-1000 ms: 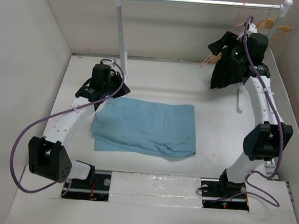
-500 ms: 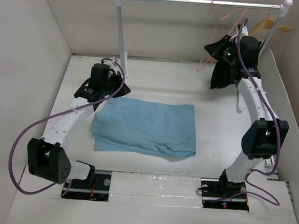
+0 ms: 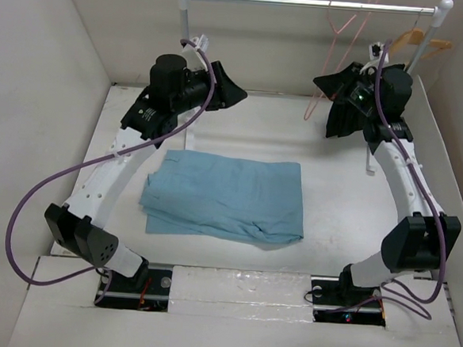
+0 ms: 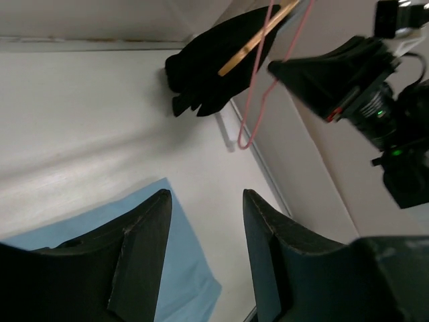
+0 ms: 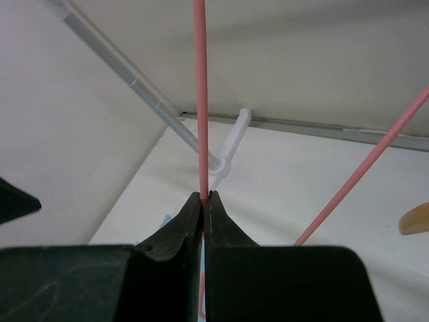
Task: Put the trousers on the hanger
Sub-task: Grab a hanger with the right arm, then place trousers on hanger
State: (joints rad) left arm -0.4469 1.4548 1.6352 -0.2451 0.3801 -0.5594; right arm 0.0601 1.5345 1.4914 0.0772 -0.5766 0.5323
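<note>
Left gripper (image 4: 204, 201) just swung up, spread and empty, pink hanger (image 5: 200, 100) now ahead of its fingers, pinched by right gripper (image 5: 204, 198) — trousers (image 3: 226, 195) wait underneath.

Fixed camera up top, high behind both arm bases, looking down and forward across the whole table (image 3: 342, 189) to the rail (image 3: 307, 2) at the back wall. Left wrist camera sits above the table, peering between the spread fingers of the left gripper (image 4: 206, 198) toward the right side, a corner of the trousers (image 4: 175, 268) far below, the pink hanger (image 4: 243, 143) and right gripper (image 4: 288, 67) nearer. Right wrist camera is pressed right up to that hanger, facing the rail's left post (image 5: 141, 90); all three views share the hanger.
</note>
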